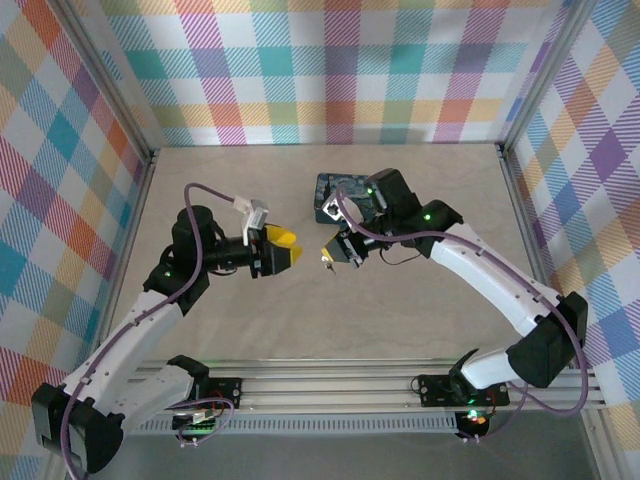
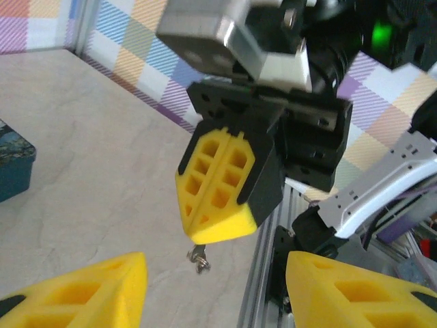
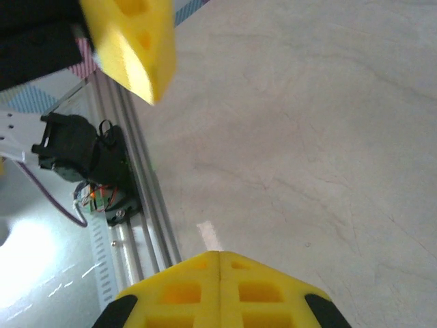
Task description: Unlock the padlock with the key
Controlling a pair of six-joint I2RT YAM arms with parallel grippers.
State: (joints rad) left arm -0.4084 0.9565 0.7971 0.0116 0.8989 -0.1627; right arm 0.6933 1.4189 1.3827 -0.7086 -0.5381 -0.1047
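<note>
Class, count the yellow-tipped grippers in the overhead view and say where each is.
2. The left gripper hangs open mid-table; the right gripper, shut on the key, faces it, near the blue tin box.

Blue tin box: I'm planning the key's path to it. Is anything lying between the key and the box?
Nothing visible does. Bare table lies between the key, pinched in the right gripper, and the blue tin box; that arm's wrist overhangs part of the box.
</note>
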